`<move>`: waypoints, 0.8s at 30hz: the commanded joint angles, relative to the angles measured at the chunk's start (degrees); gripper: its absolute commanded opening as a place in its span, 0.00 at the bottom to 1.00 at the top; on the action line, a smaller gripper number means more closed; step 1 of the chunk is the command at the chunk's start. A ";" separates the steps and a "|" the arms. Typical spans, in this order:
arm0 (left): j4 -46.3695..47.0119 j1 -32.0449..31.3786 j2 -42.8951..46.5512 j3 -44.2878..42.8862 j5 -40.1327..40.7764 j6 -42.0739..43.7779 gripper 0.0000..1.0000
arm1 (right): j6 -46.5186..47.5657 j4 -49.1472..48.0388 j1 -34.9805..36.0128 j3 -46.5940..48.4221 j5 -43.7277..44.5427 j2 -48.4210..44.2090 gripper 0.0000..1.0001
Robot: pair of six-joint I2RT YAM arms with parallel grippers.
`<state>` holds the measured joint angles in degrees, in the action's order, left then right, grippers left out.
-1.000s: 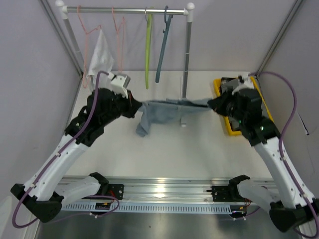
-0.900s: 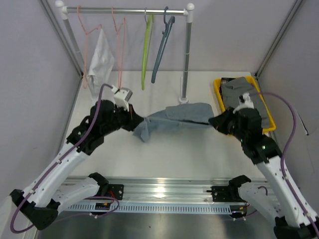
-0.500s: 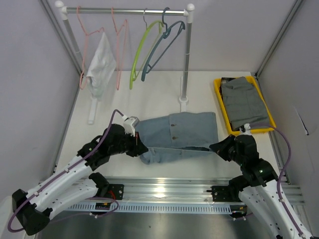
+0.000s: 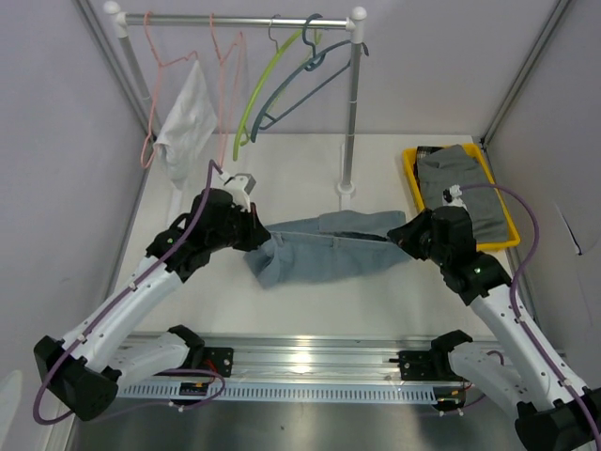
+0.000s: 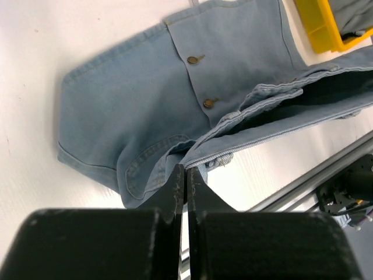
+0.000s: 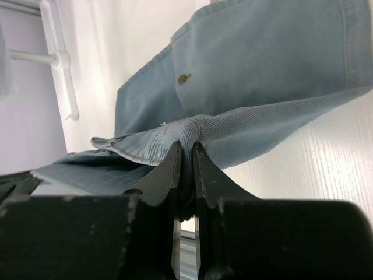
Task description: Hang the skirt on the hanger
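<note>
While both grippers pinch waistband, denim skirt point(image 4: 324, 249) hangs stretched between them, lower part draped on table point(image 4: 300, 169). Left gripper point(image 4: 257, 237): fingers pressed tight on left waistband end. Right gripper point(image 4: 402, 237): fingers narrow, clamped on right end. Green hanger point(image 4: 247, 105) and blue hanger point(image 4: 311, 64) on rail point(image 4: 235, 18) behind, well apart from skirt. Yellow tray point(image 4: 411, 183) with grey cloth point(image 4: 460, 183) near right gripper.

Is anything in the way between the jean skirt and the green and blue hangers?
Nothing visible blocks it. The skirt is stretched out in front of the rack, and the green hanger and blue hanger hang on the rail behind it. Only the rack's post stands close, just right of the blue hanger.
</note>
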<state>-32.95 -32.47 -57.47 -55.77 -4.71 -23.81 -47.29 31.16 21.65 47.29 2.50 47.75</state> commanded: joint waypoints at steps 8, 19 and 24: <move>-4.67 9.00 -1.59 -13.04 -1.98 11.06 0.00 | 7.45 -2.32 -2.49 10.35 5.06 1.38 0.01; 10.87 16.73 -7.92 -29.13 -12.41 16.78 0.00 | 16.70 -13.22 -7.93 35.32 -1.89 19.83 0.00; 21.07 24.01 -11.69 -30.71 -26.03 14.34 0.00 | 17.40 -16.83 -10.05 37.26 -6.02 22.39 0.00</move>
<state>-22.06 -15.14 -68.18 -83.02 -26.17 -10.13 -34.15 18.81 14.63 82.00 -5.91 70.48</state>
